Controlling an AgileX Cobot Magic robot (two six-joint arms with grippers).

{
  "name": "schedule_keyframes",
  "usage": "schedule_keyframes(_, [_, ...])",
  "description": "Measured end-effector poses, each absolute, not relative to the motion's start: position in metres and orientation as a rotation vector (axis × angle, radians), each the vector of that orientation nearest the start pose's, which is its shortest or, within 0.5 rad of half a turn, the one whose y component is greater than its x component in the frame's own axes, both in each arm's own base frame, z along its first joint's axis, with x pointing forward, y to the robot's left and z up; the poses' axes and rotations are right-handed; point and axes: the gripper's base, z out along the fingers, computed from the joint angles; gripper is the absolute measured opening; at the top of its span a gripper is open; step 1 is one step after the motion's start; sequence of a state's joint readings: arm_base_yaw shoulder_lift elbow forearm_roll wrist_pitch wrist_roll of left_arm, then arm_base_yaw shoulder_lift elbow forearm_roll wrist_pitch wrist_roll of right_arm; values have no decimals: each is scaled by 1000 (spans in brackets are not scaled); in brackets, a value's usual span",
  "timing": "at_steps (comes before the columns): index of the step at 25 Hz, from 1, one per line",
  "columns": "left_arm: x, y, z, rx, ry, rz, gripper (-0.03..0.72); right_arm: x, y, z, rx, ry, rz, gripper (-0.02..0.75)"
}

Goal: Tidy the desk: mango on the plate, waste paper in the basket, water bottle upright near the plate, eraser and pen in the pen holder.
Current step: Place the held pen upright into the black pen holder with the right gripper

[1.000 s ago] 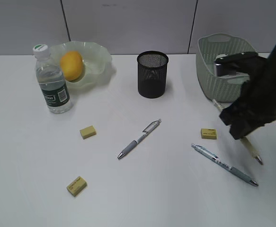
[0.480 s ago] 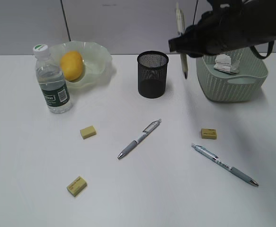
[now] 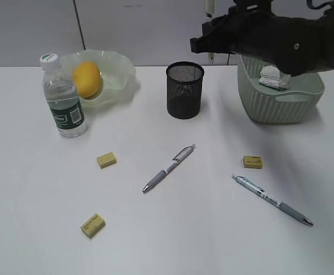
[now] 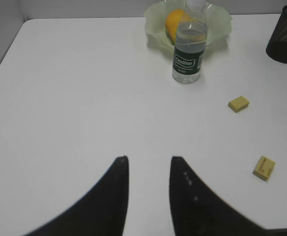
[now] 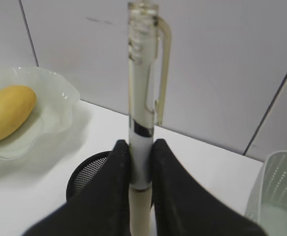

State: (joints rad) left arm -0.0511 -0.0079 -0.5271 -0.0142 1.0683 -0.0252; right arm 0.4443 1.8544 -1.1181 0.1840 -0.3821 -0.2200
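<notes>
Nearest the camera, the left gripper (image 4: 148, 169) hangs high over the bare desk (image 4: 84, 98), jaws parted, holding nothing. Further back, the right gripper (image 5: 140, 157) is clamped around a pale pen (image 5: 142, 98), long axis upright. The pen holder (image 3: 184, 90) sits just below and slightly left of it, so this arm is the nearer one.

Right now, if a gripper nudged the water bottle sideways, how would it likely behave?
The water bottle stands upright, tall and narrow, so a high push would probably tip it. It looks mostly full, so it is likely fairly heavy for its size. Once down, its round body would probably roll, perhaps toward the plate beside it.
</notes>
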Motion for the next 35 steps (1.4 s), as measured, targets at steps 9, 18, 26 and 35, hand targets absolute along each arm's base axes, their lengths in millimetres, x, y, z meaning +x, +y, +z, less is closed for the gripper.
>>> schedule_keyframes(9, [-10, -1, 284, 27, 2017, -66, 225, 419, 196, 216, -447, 1720, 219, 114])
schedule_keyframes(18, [-10, -1, 284, 27, 2017, -67, 225, 444, 210, 187, -389, 1757, 277, 114])
schedule_keyframes(26, [-10, -1, 284, 27, 2017, -67, 225, 445, 214, 160, -432, 1807, 273, 114])
schedule_keyframes(35, [-10, -1, 284, 27, 2017, -67, 225, 445, 214, 154, -433, 1836, 277, 185])
